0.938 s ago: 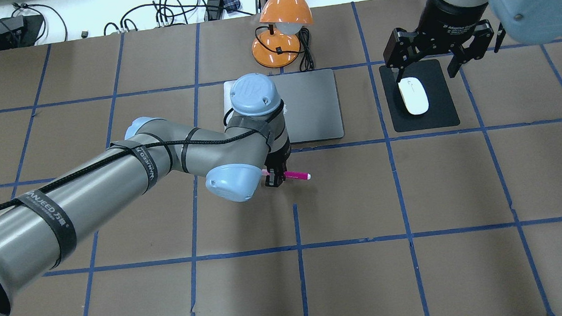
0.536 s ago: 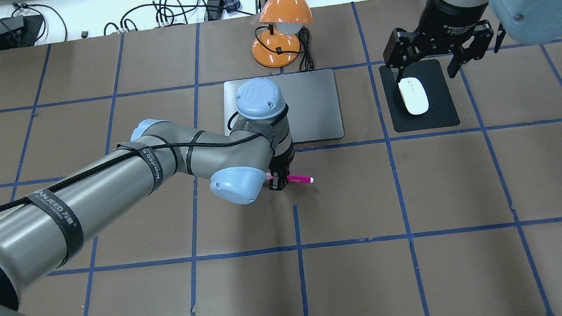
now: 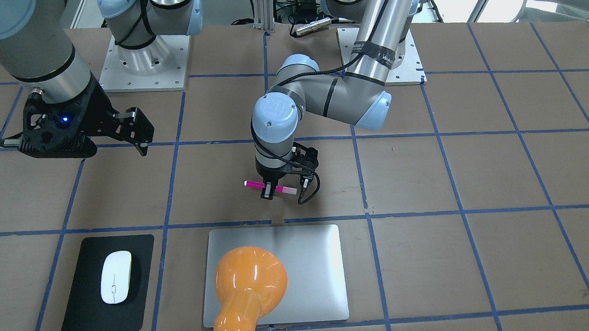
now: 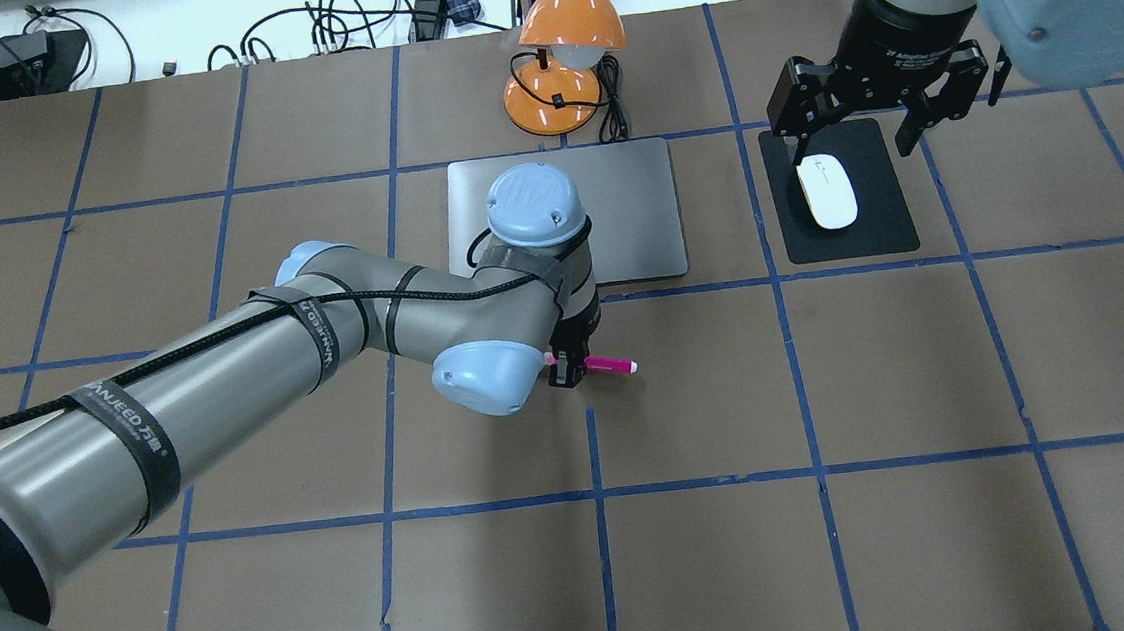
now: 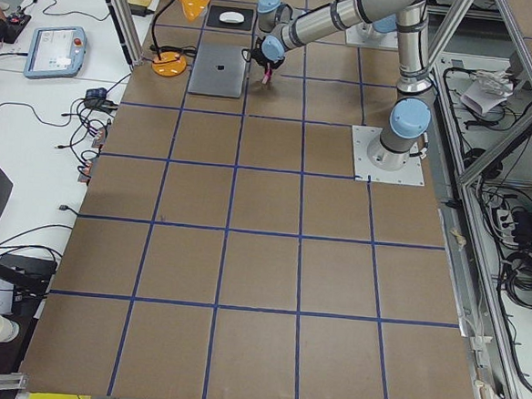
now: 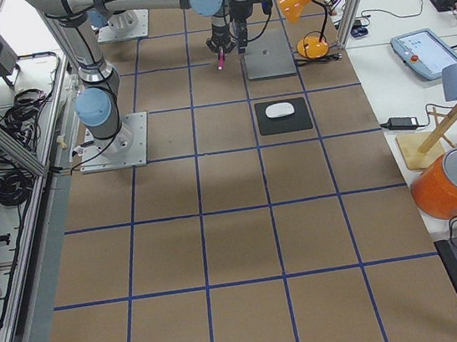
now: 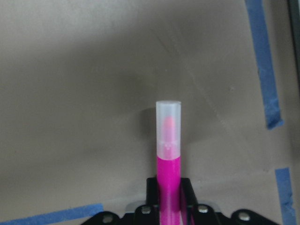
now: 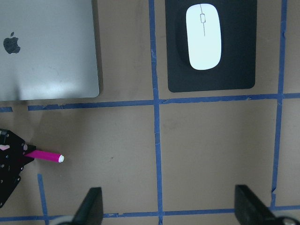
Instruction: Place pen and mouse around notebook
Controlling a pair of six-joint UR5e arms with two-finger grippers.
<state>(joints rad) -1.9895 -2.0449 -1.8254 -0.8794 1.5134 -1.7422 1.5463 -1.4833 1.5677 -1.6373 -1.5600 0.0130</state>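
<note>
My left gripper (image 4: 565,373) clamped on pen (image 4: 612,364), low over table near notebook (image 4: 629,210) front edge, pen's long axis parallel to that edge. Right gripper (image 4: 851,132) wide open, empty, over bare table beside mouse (image 4: 827,191) on black mat (image 4: 891,229).

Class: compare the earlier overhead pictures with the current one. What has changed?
The left pincer, shut on the pen, carried it slightly rightward and away from the notebook. The mouse, notebook and open right pincer stayed put.

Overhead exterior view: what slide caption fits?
Left gripper holds the pen near the notebook; the mouse lies on its black mat.
</note>
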